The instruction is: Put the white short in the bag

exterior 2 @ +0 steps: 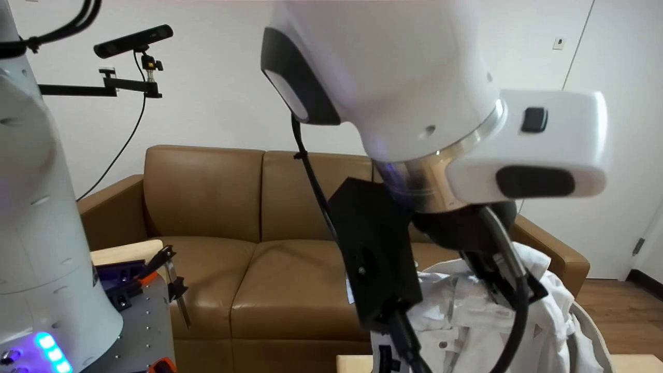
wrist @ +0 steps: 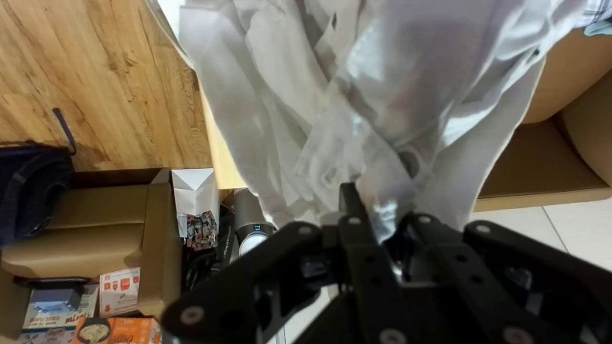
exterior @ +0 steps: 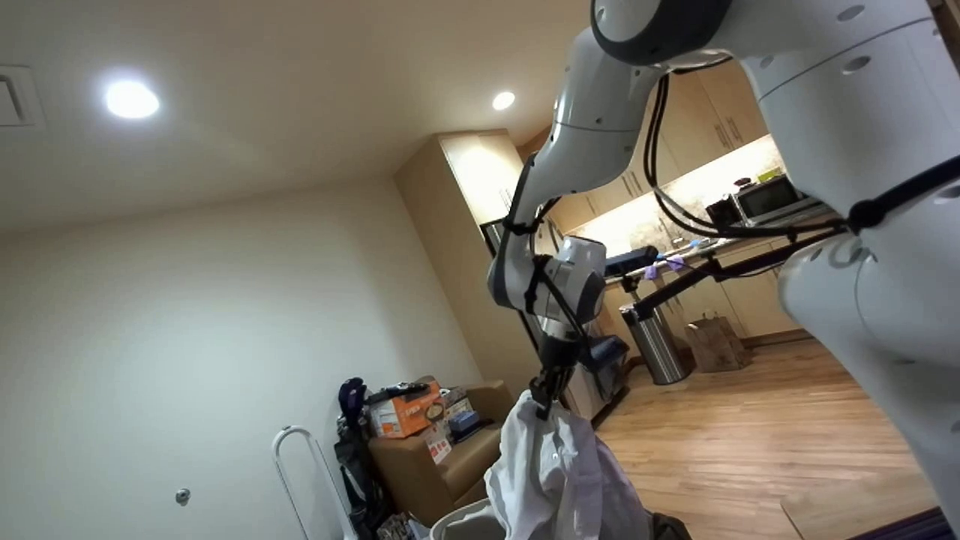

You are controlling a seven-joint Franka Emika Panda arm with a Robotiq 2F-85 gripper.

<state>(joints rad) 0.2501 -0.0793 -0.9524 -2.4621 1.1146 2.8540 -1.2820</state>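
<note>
1. In an exterior view, here's the gripper (exterior: 546,405), pointing down with the top of the white garment (exterior: 544,472) nipped in it, folds hanging loose below. The rim of a pale bag (exterior: 459,516) peeks out just beside the folds. Their lower end runs out of sight, so how deep they reach I can't say.

2. In an exterior view again, brown sofa (exterior 2: 305,295) behind: white folds lie bunched inside the rim at the right edge, while the near side is too jumbled to sort out. I can't make out the gripper's tips from here.

3. Wrist view, and there's the pinch! A fold is caught between the black fingers (wrist: 352,203), the rest of the garment spreading out beyond.

4. So we're at the placing step, I'd judge, release not yet made. Next calls for going lower, bringing any overhang inside the rim, then parting the fingers; too soon, and cloth could stay outside.
</note>
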